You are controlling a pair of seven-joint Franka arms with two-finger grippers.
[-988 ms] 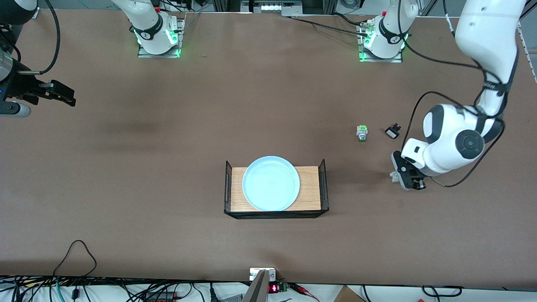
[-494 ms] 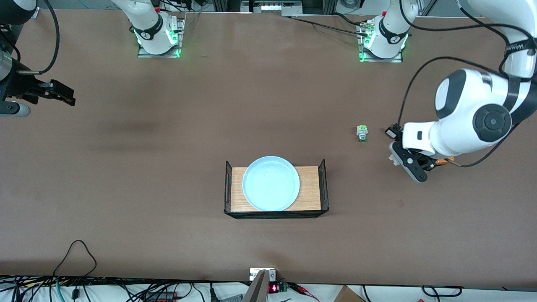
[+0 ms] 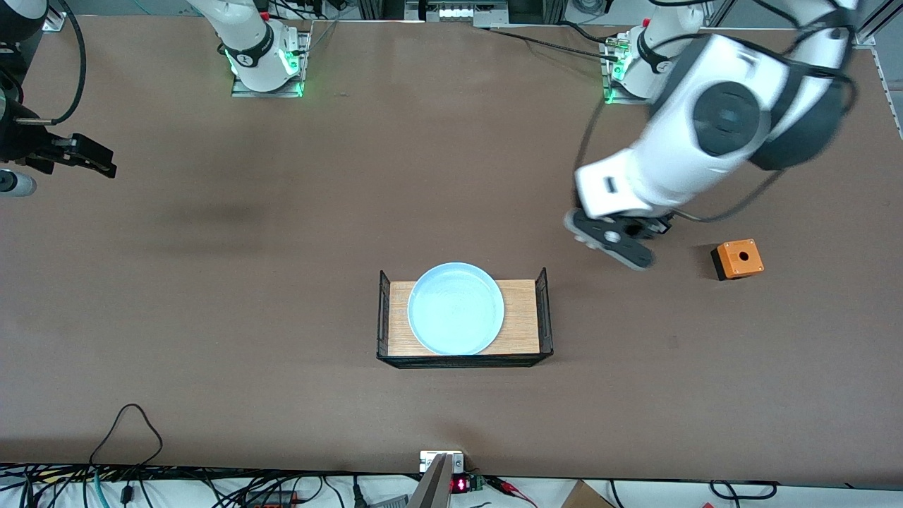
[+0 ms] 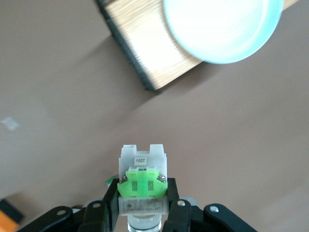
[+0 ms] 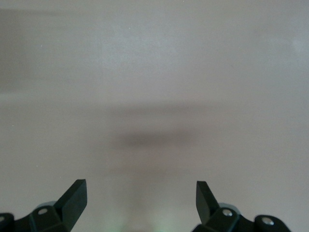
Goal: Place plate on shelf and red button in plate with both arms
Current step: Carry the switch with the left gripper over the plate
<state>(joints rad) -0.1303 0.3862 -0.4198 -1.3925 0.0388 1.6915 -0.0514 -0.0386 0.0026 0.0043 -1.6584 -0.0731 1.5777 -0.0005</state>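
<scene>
The light-blue plate [image 3: 456, 308] lies on a wooden tray with black mesh ends [image 3: 525, 321] near the table's middle. In the left wrist view the plate [image 4: 222, 29] and tray [image 4: 140, 43] show beneath. My left gripper [image 3: 611, 244] hangs over the table between the tray and an orange box. In the left wrist view this gripper [image 4: 143, 191] is shut on the red button [image 4: 142, 166], a whitish body with a green block, and its cap is hidden between the fingers. My right gripper [image 3: 90, 156] waits open and empty over the right arm's end of the table [image 5: 141, 193].
An orange box with a round hole [image 3: 737, 259] sits on the table toward the left arm's end. Cables run along the table edge nearest the front camera [image 3: 127, 423]. The left arm's big white wrist [image 3: 695, 141] covers the table beneath it.
The left arm swung with the button from over the orange box toward the tray, uncovering the box and covering a green-tipped button and a small switch. The right gripper shifted slightly.
</scene>
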